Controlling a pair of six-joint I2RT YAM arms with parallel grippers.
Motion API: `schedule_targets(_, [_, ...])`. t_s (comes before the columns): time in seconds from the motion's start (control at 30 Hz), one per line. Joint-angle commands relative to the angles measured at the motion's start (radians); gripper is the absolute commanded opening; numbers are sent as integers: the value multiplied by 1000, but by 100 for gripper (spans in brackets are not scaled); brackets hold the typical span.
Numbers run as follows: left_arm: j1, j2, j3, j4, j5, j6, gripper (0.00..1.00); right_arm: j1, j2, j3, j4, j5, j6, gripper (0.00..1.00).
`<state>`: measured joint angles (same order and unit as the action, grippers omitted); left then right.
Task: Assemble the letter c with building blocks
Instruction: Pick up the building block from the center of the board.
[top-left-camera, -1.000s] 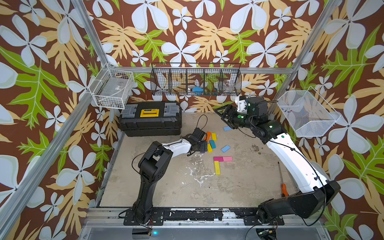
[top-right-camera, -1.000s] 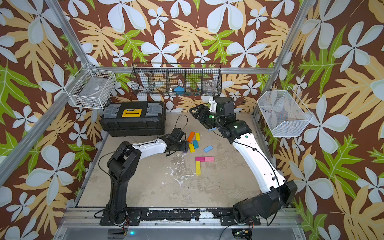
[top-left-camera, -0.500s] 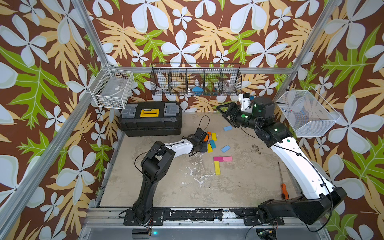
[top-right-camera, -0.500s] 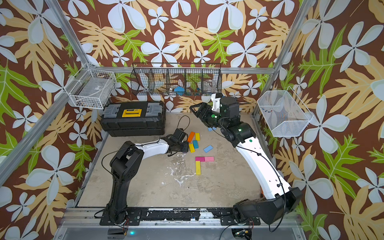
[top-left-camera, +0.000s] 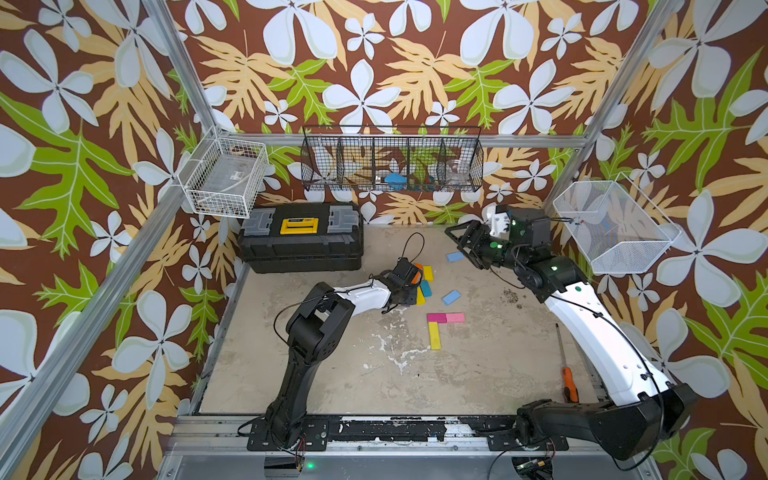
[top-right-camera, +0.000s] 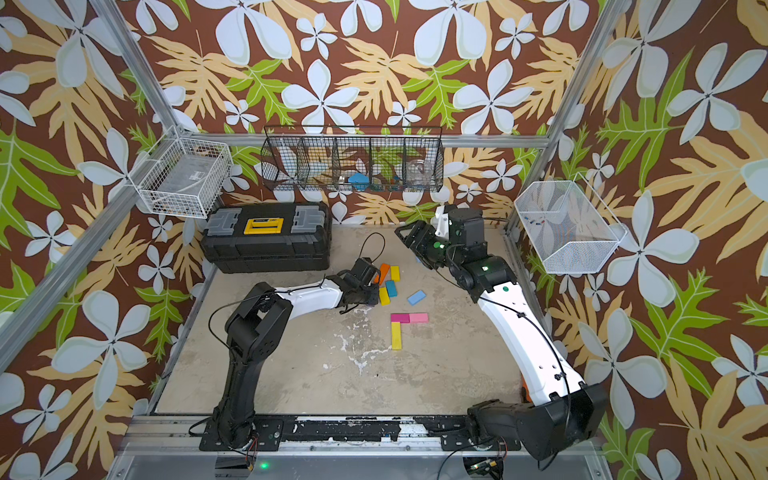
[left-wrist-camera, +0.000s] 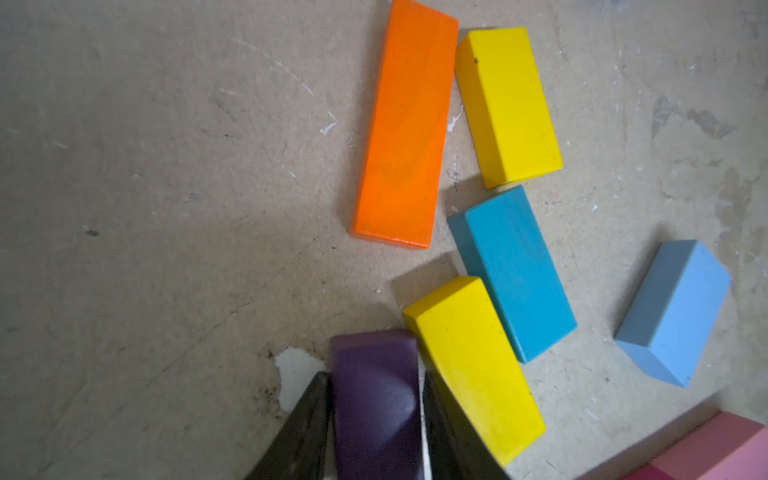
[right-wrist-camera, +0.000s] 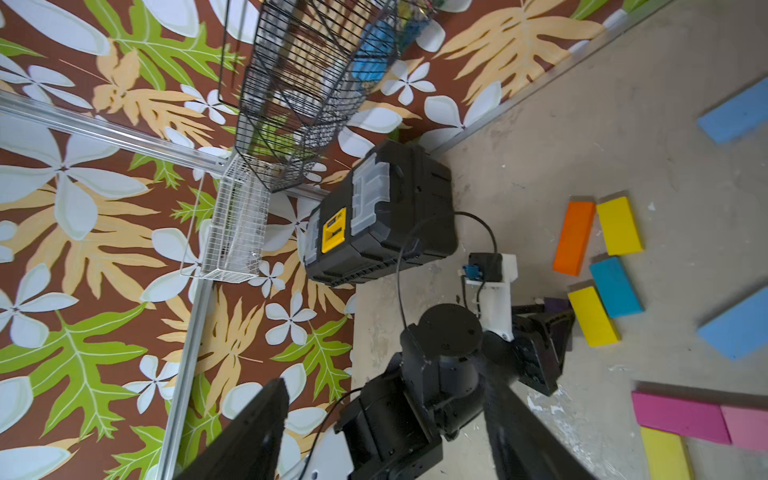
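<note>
My left gripper (left-wrist-camera: 374, 376) is shut on a purple block (left-wrist-camera: 374, 407), low over the table, as the left wrist view shows. Right beside it lie a yellow block (left-wrist-camera: 473, 374), a teal block (left-wrist-camera: 511, 270), an orange block (left-wrist-camera: 407, 124), another yellow block (left-wrist-camera: 507, 104) and a light blue block (left-wrist-camera: 673, 311). In a top view, a magenta block (top-left-camera: 436, 318), a pink block (top-left-camera: 455, 318) and a yellow block (top-left-camera: 434, 336) form an L. Another light blue block (top-left-camera: 454, 257) lies under my right gripper (top-left-camera: 457, 245), which hangs open and empty at the back right.
A black toolbox (top-left-camera: 301, 243) stands at the back left. An orange-handled screwdriver (top-left-camera: 567, 382) lies near the right edge. A black wire rack (top-left-camera: 390, 160) hangs on the back wall, with white wire baskets at the left (top-left-camera: 224, 178) and right (top-left-camera: 615, 226).
My left gripper has closed on the purple block beside the pile. The right arm has moved a little towards the right and the front, its jaws still open.
</note>
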<state>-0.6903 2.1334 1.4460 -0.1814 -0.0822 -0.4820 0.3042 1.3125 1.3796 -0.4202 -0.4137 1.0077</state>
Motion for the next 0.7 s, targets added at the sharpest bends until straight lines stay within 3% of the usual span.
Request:
schedule_targets(0.0, [-3,1,-15,-64,-22,28,29,-2,-29,-53,-30,46,-30,75])
schedule_targets(0.17, [-3,-42,-27,-84,-47,57,1,-5,-92,-161,-65,105,-70,75])
schedule_targets(0.33, [-3,-156,-60,-93,-63,116,0,-7,-168,-315,-62,143,-79,75])
schedule_targets(0.53, [-15,-334,-159,-96,85,215,0,-7,-254,-476,-58,191,-112,75])
schedule_targets(0.67, [-86,-436,-234,-106,128,299,0,-26,-303,-558,-76,239,-145,75])
